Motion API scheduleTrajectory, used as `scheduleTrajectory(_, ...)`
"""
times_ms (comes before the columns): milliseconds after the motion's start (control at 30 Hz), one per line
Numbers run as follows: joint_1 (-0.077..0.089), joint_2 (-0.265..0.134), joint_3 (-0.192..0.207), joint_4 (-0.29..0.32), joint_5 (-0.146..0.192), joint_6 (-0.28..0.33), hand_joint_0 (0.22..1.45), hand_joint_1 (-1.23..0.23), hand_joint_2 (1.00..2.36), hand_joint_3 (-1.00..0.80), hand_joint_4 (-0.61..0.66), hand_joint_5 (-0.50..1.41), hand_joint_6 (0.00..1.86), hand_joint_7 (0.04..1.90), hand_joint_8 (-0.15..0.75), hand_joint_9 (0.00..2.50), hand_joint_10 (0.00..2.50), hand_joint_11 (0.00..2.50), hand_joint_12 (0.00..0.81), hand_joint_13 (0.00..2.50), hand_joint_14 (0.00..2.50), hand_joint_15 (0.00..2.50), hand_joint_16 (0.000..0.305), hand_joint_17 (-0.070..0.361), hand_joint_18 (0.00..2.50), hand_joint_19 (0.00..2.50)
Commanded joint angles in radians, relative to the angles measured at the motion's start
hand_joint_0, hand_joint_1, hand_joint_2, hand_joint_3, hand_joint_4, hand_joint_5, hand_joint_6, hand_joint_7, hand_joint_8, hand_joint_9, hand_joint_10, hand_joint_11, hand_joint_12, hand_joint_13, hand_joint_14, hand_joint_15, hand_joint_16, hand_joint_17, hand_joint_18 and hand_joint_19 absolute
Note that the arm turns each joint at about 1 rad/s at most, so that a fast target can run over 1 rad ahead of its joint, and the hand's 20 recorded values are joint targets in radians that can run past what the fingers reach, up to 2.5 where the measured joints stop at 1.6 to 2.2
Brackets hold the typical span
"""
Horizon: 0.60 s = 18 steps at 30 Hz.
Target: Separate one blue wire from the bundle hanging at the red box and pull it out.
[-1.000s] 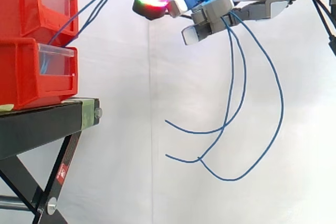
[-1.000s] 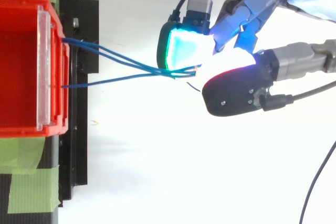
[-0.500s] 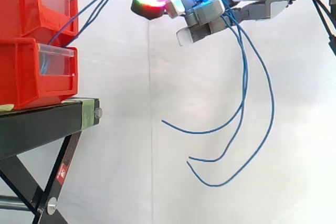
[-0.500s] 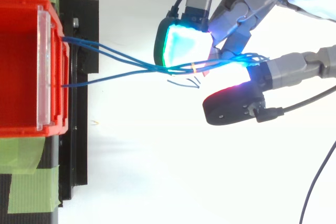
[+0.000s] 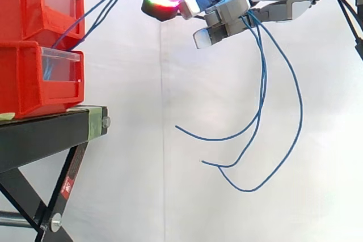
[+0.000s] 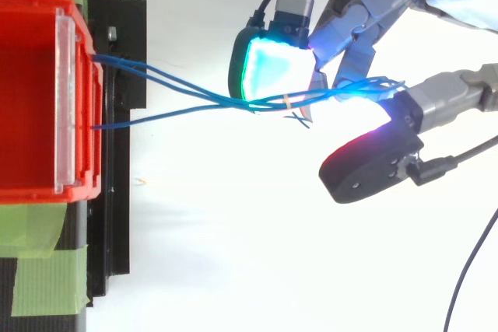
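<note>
**A:** What is different from a second ago, starting with the big pieces?

**B:** The red bins (image 5: pixel 34 72) and the black stand (image 5: pixel 51 128) have not shifted. The hand (image 6: pixel 366 13) has. From above, its thumb (image 6: pixel 369 169) was close against the cyan-glowing pad (image 6: pixel 272 68), with the wires between them. It has now swung out and away, leaving a clear gap.

**A:** So the hand is no longer clamping anything?

**B:** It looks spread, not pinching. The blue wires (image 6: pixel 179 95) lie across the fingers (image 5: pixel 227 12) and drape over them, and nothing presses on them from the thumb side.

**A:** What does that mean for the job?

**B:** I judge the separation is not yet done. All three strands still run together over the hand, and none is singled out. The opened thumb looks like a reset for a fresh, narrower grasp.

**A:** And the wires themselves?

**B:** They leave the front of the bins and rise in a shallow arc. They converge near the cyan pad and cross the hand high in the side view. Past it they fall in long loose curves (image 5: pixel 264 83), which have swung a little. The three free ends curl back toward the bins and hang in mid-air, well apart from the stand (image 5: pixel 178 128).
</note>
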Motion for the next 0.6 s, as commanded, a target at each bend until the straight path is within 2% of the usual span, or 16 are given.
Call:
scheduleTrajectory(0,0.0,0.0,0.0,0.0,0.0,0.0,0.53,-0.7,1.01,-0.44,0.25,-0.21,0.77,1.04,0.356,0.96,0.02,1.11,0.331,1.22,0.37,1.69,0.05,0.112,0.69,0.86)
scheduleTrajectory(100,0.0,0.0,0.0,0.0,0.0,0.0,0.59,-0.71,1.02,-0.3,0.22,-0.21,0.79,1.03,0.341,0.97,0.02,1.13,0.31,1.24,0.31,1.75,0.047,0.107,0.68,0.88)
scheduleTrajectory(200,0.0,0.0,0.0,0.0,-0.001,0.0,0.6,-0.72,1.02,-0.24,0.22,-0.21,0.81,1.03,0.341,0.98,0.02,1.12,0.319,1.25,0.29,1.76,0.047,0.107,0.7,0.88)
scheduleTrajectory(500,0.0,0.0,0.0,0.002,0.0,0.0,0.62,-0.71,1.02,-0.23,0.23,-0.21,0.82,1.01,0.345,1.01,0.02,1.12,0.31,1.28,0.27,1.78,0.047,0.106,0.71,0.89)
scheduleTrajectory(567,0.0,0.0,0.0,0.002,0.0,0.0,0.63,-0.71,1.02,-0.18,0.21,-0.21,0.83,1.0,0.344,1.02,0.02,1.13,0.308,1.29,0.26,1.77,0.047,0.106,0.72,0.88)
